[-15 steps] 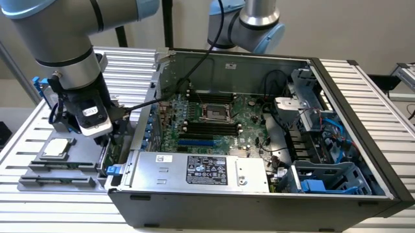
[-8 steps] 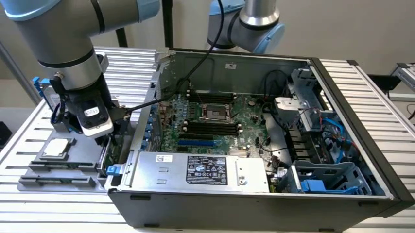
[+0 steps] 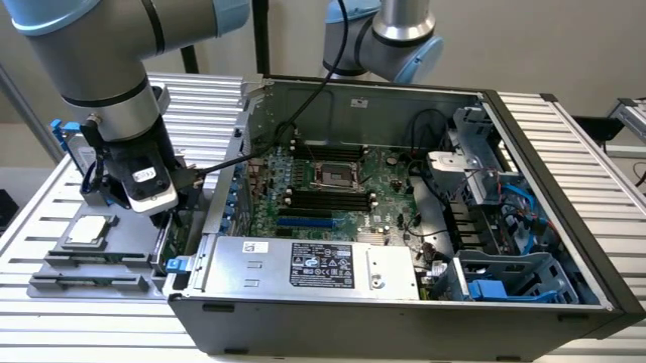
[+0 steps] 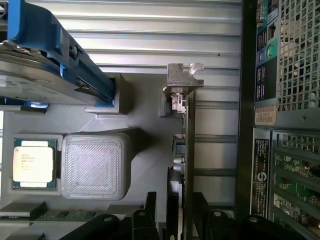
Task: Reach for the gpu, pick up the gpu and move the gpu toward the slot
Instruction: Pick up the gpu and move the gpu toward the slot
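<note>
The pincer (image 4: 176, 210) stands parted astride the gpu (image 4: 189, 125), not yet clamped; the card's long edge runs straight away from the jaws to its silver bracket (image 4: 184, 79).

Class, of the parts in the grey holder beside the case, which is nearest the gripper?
The gpu, the thin edge-on card with silver bracket, at the gripper; processor and hard drive sit farther off.

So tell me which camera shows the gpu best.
The wrist view: the gpu stands edge-on there, its long edge and silver end bracket plain. In the exterior view it is a green sliver beside the computer case.
</note>
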Robot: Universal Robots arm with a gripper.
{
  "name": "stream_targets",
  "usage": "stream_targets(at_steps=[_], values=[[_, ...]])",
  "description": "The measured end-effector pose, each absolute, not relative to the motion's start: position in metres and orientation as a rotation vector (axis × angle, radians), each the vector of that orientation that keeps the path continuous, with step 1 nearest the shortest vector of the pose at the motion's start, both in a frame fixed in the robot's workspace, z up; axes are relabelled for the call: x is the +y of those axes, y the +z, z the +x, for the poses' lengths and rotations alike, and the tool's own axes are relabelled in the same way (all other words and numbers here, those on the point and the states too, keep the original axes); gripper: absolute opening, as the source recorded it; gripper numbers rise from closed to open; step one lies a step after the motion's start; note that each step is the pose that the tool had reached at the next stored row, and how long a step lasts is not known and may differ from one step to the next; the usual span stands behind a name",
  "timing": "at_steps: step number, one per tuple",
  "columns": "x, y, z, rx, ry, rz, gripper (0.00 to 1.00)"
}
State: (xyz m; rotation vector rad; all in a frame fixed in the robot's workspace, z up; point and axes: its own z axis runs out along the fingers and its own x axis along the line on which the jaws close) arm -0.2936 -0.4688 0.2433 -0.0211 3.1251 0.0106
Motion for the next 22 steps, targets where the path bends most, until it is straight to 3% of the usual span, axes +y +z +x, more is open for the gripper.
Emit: stream_targets(at_steps=[8,22], values=[[-0.4685,0.2429,-0.2935,3.125,0.008,-0.021,0.26],[-0.4685,0.2456,-0.2878,3.155,0.009,-0.021,0.26]])
